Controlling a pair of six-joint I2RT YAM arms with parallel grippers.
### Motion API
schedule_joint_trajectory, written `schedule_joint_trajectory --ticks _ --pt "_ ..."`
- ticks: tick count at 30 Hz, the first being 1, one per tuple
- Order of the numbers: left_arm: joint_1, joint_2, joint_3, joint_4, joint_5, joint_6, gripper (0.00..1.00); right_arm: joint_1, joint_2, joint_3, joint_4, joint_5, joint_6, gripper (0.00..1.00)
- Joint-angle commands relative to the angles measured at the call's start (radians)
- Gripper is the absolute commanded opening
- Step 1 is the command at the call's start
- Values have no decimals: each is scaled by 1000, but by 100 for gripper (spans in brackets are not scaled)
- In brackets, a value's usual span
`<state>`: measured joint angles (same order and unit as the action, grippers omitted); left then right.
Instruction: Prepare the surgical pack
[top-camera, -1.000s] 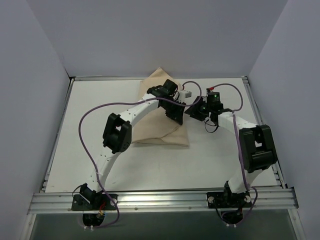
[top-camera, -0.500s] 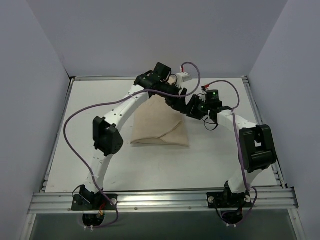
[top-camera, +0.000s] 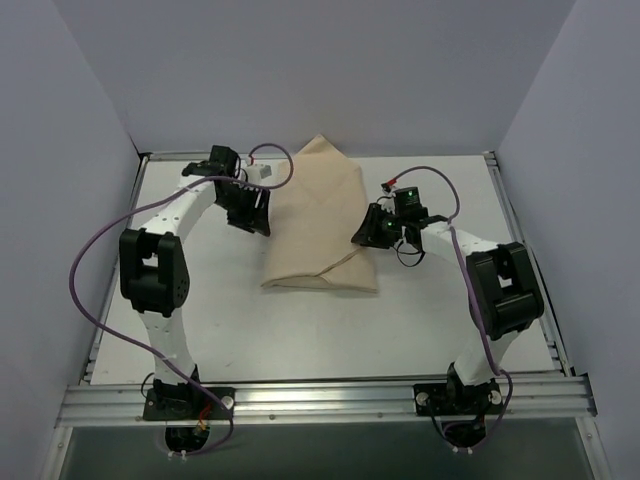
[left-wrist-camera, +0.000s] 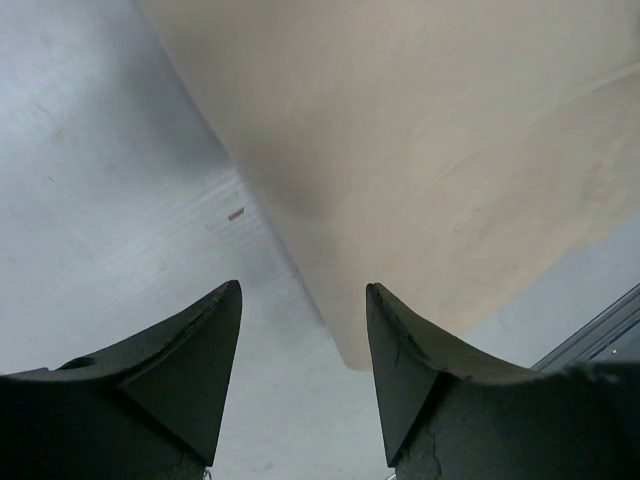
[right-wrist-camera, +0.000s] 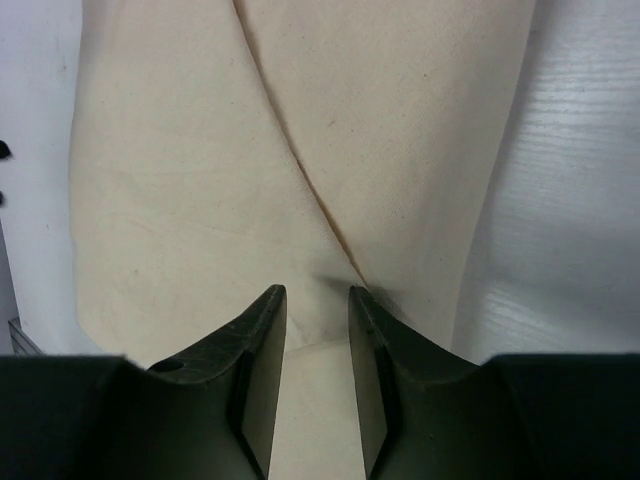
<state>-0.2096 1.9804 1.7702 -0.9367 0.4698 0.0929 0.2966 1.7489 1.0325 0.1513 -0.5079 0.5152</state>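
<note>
Left gripper (left-wrist-camera: 303, 290): released, jaws wide apart with nothing between them but bare table (left-wrist-camera: 120, 200). The beige bundle (left-wrist-camera: 430, 150) lies ahead of these jaws. Its long edge runs slantwise down toward the gap, and its rounded corner sits just beside the finger on the right of the wrist view.

Right gripper (right-wrist-camera: 313, 292): jaws narrowly parted, no fold pinched between them. The bundle spreads beneath and ahead of both tips, and its diagonal fold line leads straight toward the gap. Cannot tell whether the tips touch the cloth.
</note>
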Motion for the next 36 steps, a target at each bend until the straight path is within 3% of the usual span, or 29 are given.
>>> schedule_joint_trajectory --ticks 1,5,14,15,16,19,23,28,31,36 --pt "-27 -20 -121 59 -92 31 61 10 18 21 -76 14 -47 26" --pt "-28 -37 -218 98 -91 30 61 6 -18 -3 -113 51 -58 0" --pt "-33 -31 -296 104 -10 36 61 -45 -13 52 -185 85 -83 0" --pt "-28 -37 -288 96 -2 41 61 -45 -6 64 -203 71 -89 5" --pt "-19 -44 -278 93 6 45 61 -47 0 107 -219 66 -105 23" --pt "10 -71 -206 82 30 82 61 -63 20 207 -263 68 -124 40" --pt "94 -37 -74 99 93 65 61 -96 99 300 -230 46 -104 48" --pt "90 168 166 125 58 -25 61 -112 294 428 -167 17 -83 52" --pt "90 262 300 96 46 -79 66 -131 386 504 -122 -20 -66 54" --pt "50 383 379 81 79 -82 70 -143 488 546 -33 -118 -27 54"
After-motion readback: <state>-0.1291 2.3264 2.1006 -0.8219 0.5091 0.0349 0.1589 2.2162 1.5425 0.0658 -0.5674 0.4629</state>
